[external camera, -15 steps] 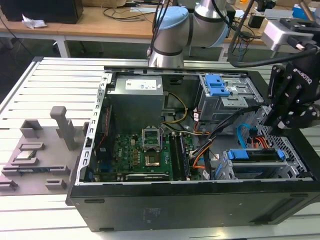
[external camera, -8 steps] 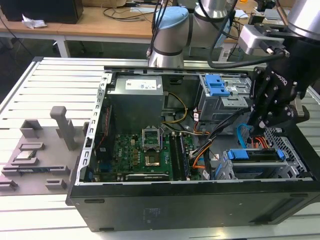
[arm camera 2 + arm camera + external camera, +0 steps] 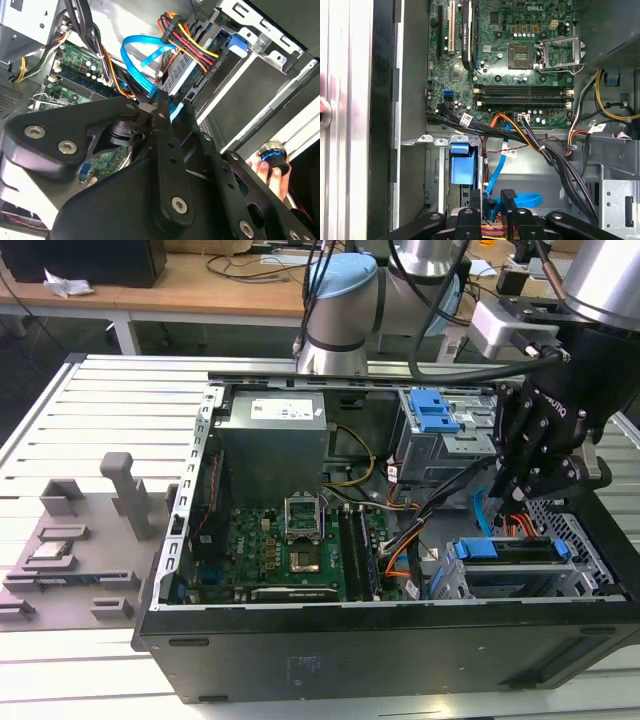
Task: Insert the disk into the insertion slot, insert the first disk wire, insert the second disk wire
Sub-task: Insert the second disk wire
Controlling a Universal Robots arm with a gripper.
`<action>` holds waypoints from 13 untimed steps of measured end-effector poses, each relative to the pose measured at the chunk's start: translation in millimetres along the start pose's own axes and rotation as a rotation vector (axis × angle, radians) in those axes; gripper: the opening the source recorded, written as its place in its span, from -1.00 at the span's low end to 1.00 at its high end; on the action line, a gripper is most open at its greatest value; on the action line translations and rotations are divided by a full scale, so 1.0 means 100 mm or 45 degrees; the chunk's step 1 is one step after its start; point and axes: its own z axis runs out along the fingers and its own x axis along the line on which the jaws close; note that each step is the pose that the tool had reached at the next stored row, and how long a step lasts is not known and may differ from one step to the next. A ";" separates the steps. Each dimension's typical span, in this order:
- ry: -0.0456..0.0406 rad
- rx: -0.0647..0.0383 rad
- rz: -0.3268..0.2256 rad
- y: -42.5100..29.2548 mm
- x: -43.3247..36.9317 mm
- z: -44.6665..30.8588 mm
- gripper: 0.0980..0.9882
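From my remote seat, the disk (image 3: 512,552) sits home in the insertion slot (image 3: 590,565) at the case's right end, and the claw (image 3: 492,206) is clenched on the second disk wire (image 3: 495,175), whose plug, I judge, needs aligning with the drive's port.

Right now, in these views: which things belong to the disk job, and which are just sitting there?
Job:
- disk, seated in the insertion slot
- first disk wire
- second disk wire, its plug end at the gripper

Lying about:
- motherboard
- yellow-and-black wire bundle
- grey fixture blocks outside the case
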 end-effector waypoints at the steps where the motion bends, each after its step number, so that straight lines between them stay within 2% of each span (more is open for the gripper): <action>1: 0.000 0.000 0.000 0.000 0.000 0.000 -0.58; 3: 0.000 0.000 0.000 0.000 0.000 0.000 -0.85; 5: 0.000 0.000 0.000 0.000 0.000 0.000 -0.86; 8: 0.000 0.000 0.000 -0.003 0.156 0.027 -0.86; 10: 0.000 0.000 0.000 -0.041 0.166 0.094 -0.86; 13: 0.001 0.000 0.000 -0.069 0.187 0.143 -0.86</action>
